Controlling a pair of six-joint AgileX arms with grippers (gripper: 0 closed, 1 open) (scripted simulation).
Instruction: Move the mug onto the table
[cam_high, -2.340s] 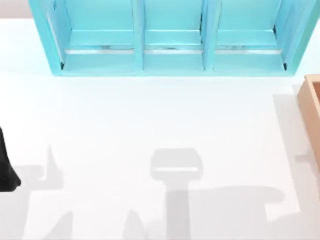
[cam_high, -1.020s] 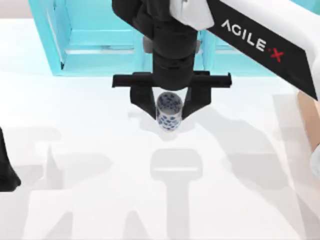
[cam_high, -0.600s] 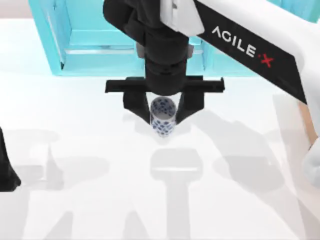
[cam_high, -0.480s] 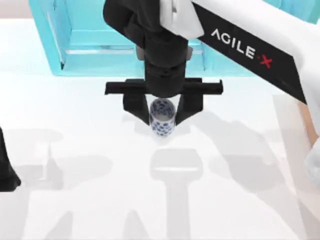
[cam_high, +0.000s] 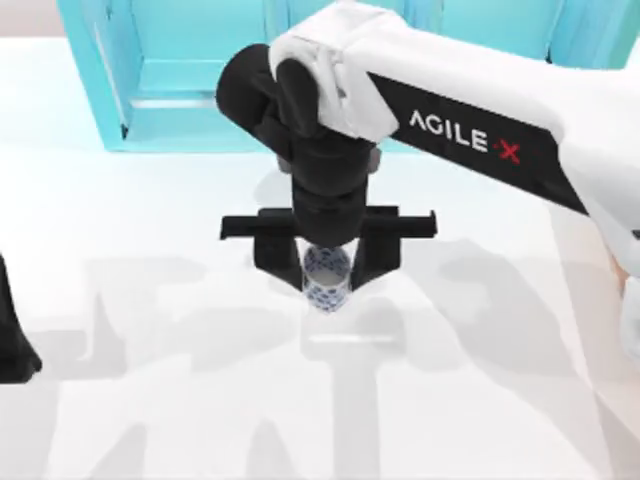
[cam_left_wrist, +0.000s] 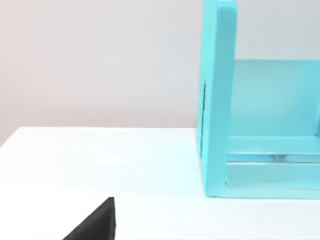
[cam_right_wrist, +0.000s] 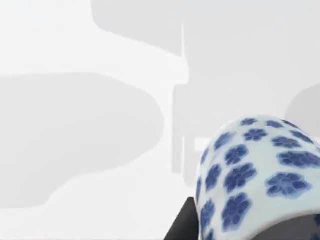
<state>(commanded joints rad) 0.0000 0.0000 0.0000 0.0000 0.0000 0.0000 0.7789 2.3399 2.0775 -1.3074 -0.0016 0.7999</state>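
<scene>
The mug (cam_high: 326, 280), white with blue dots, is upright between the black fingers of my right gripper (cam_high: 327, 268), which is shut on it over the middle of the white table (cam_high: 150, 400). In the right wrist view the mug (cam_right_wrist: 255, 170) looms close, with the table (cam_right_wrist: 100, 125) and its shadows beneath it. I cannot tell whether the mug's base touches the table. My left gripper (cam_high: 10, 340) is parked at the table's left edge.
A turquoise shelf unit (cam_high: 180, 100) stands along the back of the table, and its end wall (cam_left_wrist: 217, 100) is in the left wrist view. My right arm (cam_high: 480, 130) reaches in from the right, across the front of the shelf.
My right gripper has carried the mug away from the shelf toward the front of the table and appears lower. The left arm has not moved.
</scene>
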